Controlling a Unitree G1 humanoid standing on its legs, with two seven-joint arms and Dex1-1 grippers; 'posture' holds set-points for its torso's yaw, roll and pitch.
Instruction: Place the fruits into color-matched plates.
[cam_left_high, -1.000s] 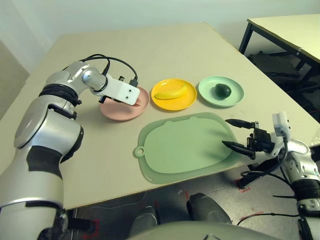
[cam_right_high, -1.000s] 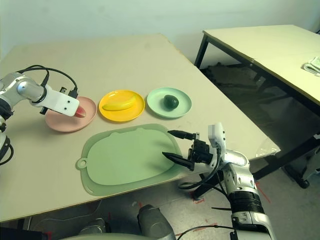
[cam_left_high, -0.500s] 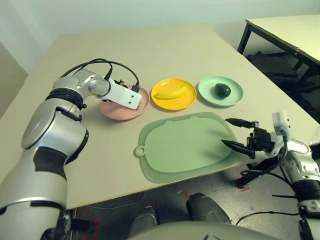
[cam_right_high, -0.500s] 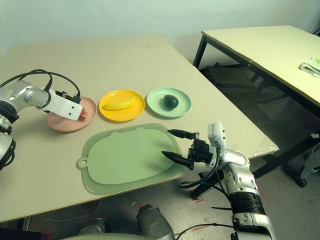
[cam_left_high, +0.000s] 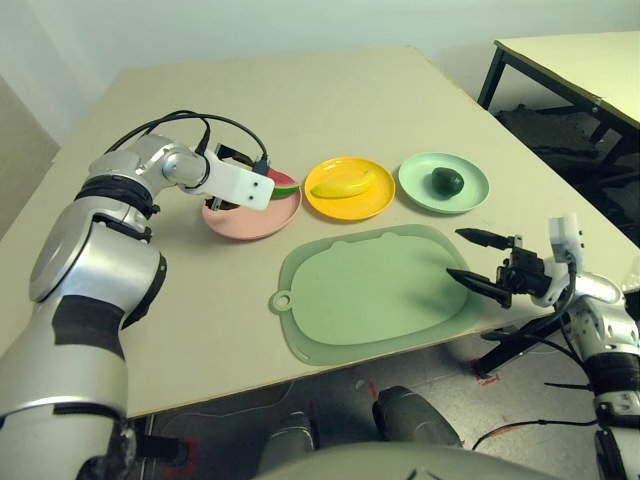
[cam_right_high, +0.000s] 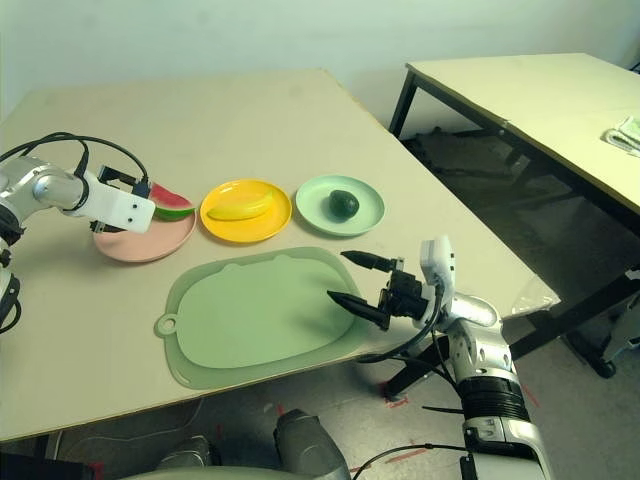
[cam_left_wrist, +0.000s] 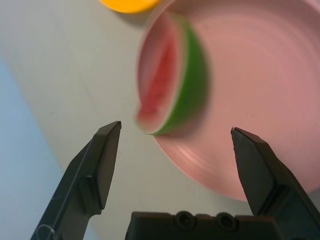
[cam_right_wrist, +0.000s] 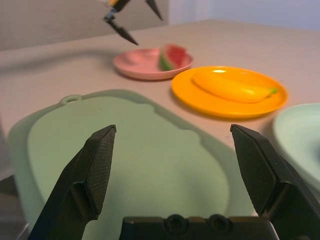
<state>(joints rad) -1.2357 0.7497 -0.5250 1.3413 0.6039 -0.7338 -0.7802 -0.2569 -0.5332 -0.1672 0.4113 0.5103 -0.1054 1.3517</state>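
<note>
Red and green, the watermelon wedge (cam_left_wrist: 175, 75) sits on the pink plate (cam_left_high: 251, 225) right at its rim, and the left hand (cam_left_wrist: 176, 131) hangs just above that plate, fingers wide and empty. Next over, the banana (cam_left_high: 343, 186) is on the yellow plate (cam_left_high: 350, 211) and the avocado (cam_left_high: 447, 181) on the mint plate (cam_left_high: 443, 202), with the right hand (cam_right_wrist: 173, 129) wide open over the edge of the green mat (cam_left_high: 370, 290) on the tabletop (cam_left_high: 200, 320).

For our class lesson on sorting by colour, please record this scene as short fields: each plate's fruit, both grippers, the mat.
pink plate: watermelon wedge
yellow plate: banana
mint plate: avocado
left gripper: open, empty, near the watermelon wedge
right gripper: open, empty
green mat: bare
</note>
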